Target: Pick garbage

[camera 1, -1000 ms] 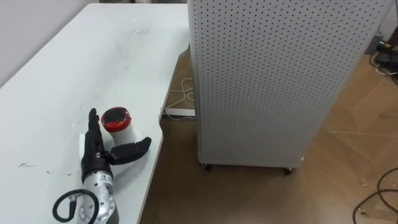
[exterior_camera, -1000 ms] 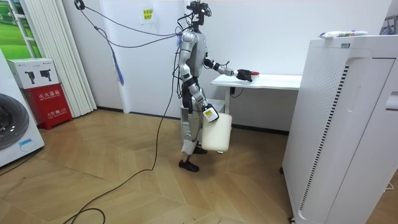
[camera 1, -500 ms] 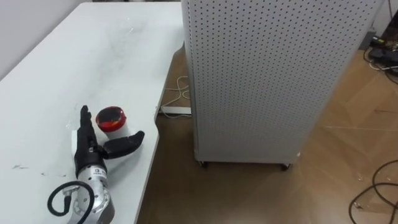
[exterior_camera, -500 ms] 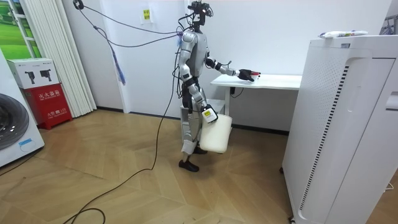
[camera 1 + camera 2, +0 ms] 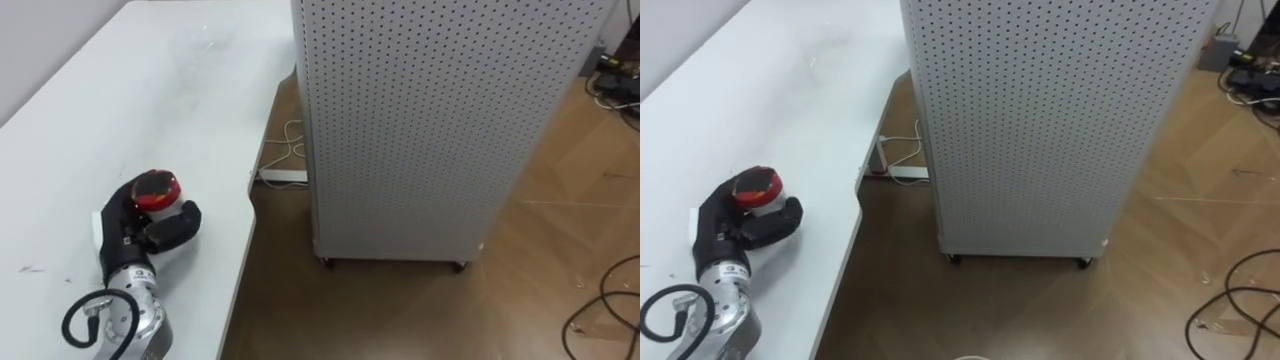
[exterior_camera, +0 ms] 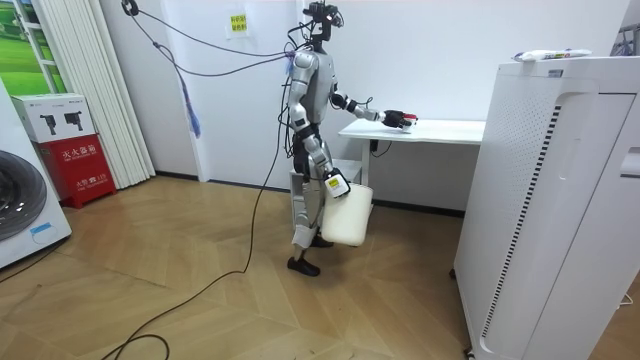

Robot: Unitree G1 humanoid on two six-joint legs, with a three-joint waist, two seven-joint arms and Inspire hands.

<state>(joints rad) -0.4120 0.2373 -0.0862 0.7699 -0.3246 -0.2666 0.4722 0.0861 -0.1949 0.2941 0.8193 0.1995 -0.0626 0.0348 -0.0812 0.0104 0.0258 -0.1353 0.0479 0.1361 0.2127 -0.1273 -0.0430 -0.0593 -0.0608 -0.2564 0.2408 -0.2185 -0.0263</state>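
Observation:
A small white cup with a red lid (image 5: 157, 189) stands near the front edge of the white table (image 5: 120, 90). My left hand (image 5: 135, 228) comes in from the lower left, and its dark fingers and thumb are curled round the cup. The right eye view has the same cup (image 5: 757, 187) inside the hand (image 5: 732, 232). In the room view I stand at the table's end with my left hand (image 6: 397, 120) reaching over it. My right hand (image 6: 334, 183) hangs at my side, shut on a white container (image 6: 348, 213) that dangles from it.
A tall white perforated cabinet (image 5: 440, 120) on small feet stands close to the table's right edge, leaving a narrow strip of wooden floor (image 5: 275, 260) between them. The white foot of a table leg and a cord (image 5: 285, 175) lie on the floor there. Dark cables (image 5: 605, 300) lie at the far right.
My left hand was open beside the cup, with straight fingers and the thumb spread. It has since closed round the cup. The camera shifted slightly.

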